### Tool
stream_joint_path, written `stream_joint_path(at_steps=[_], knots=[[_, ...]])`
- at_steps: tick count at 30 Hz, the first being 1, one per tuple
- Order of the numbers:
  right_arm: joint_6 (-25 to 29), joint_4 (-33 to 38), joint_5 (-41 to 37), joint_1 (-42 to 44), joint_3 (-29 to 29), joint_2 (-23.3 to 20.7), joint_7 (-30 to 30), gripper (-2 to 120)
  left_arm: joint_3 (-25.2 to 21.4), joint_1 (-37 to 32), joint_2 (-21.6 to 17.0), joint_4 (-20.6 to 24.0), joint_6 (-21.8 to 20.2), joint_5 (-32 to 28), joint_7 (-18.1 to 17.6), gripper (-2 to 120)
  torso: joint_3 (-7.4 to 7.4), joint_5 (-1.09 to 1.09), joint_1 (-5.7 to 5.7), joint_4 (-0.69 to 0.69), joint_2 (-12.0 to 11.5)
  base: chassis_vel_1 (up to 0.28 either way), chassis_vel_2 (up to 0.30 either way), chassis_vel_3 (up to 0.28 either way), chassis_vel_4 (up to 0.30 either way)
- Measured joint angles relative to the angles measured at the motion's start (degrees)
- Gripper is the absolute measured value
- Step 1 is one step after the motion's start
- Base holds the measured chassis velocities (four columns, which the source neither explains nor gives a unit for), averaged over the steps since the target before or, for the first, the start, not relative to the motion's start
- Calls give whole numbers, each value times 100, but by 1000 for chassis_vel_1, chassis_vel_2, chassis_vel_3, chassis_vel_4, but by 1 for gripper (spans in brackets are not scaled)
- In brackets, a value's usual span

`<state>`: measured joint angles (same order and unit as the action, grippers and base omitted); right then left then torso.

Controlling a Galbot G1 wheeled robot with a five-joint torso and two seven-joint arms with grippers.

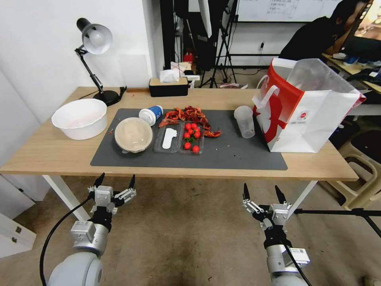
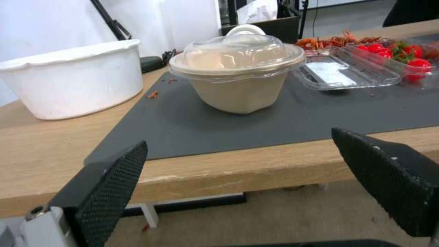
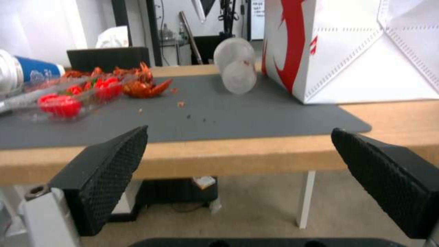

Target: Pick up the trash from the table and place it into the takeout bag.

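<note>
Both arms hang low in front of the table [image 1: 51,153], short of its near edge and over the carpet: the left gripper [image 1: 115,182] and the right gripper [image 1: 264,192] each have their black, waffle-textured fingers spread wide with nothing between them. Past the light-wood edge comes the dark grey mat [image 1: 238,153], smooth and flat with a few crumbs on it. Nearest on it is the lidded beige bowl [image 1: 133,134], matte pulp with a clear domed lid, right in front of the left gripper. Just beside it sit two clear plastic trays [image 1: 174,139], one with cherry tomatoes [image 1: 191,135]. Behind those is a heap of red crayfish shells [image 1: 188,115] and the blue white-lidded cup [image 1: 151,115] lying on its side. The clear plastic cup [image 1: 244,121] lies on its side close to the takeout bag [image 1: 313,115], stiff white paper with red panels, mouth open, at the right end of the table. Off the mat at the left there's a big white bowl [image 1: 80,118], and further back a black desk lamp [image 1: 95,51] and a tissue box [image 1: 168,85].
</note>
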<state>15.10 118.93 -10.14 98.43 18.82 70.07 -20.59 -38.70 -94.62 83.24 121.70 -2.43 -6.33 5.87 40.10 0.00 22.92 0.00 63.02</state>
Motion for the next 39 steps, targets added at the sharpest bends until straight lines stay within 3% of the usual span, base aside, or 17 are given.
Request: stream_joint_path(at_steps=[8, 12, 18, 23, 29, 32, 39], knots=[[-515, 304, -482, -504, 75, -147, -238, 100, -7, 2, 15, -5, 12, 1, -3, 100, 0, 0, 0, 0, 0, 0, 0, 0, 0], [-1098, 346, -1176, -1282, 73, -336, -395, 99, -10, -14, 22, 0, 14, 3, -4, 100, 1, 1, 0, 1, 0, 0, 0, 0, 0], [-1261, 315, -1422, -1535, 64, -414, -419, 99, -10, -20, 23, 7, 16, 4, -5, 100, 0, 0, 0, 1, 0, 0, 0, 0, 0], [-1812, -248, -2389, -2724, -162, -785, -613, 99, -27, -26, 39, 17, 20, 8, -5, 100, 1, 0, 0, 0, 0, 0, 0, 0, 0], [-2071, -923, -3005, -3686, -459, -967, -802, 99, -43, -22, 59, 14, 23, 11, -7, 100, 1, 1, 1, 0, 0, 0, 0, 0, 0], [-2210, -1485, -3580, -4576, -845, -1038, -910, 99, -77, -34, 74, 5, 58, 12, -12, 100, 1, -1, 0, 1, 0, 0, 0, 0, 0], [-2462, -1960, -3918, -5169, -1206, -976, -1092, 99, -112, -48, 90, -21, 126, 12, -23, 100, 1, 0, 0, 0, 0, 0, 0, 0, 0]])
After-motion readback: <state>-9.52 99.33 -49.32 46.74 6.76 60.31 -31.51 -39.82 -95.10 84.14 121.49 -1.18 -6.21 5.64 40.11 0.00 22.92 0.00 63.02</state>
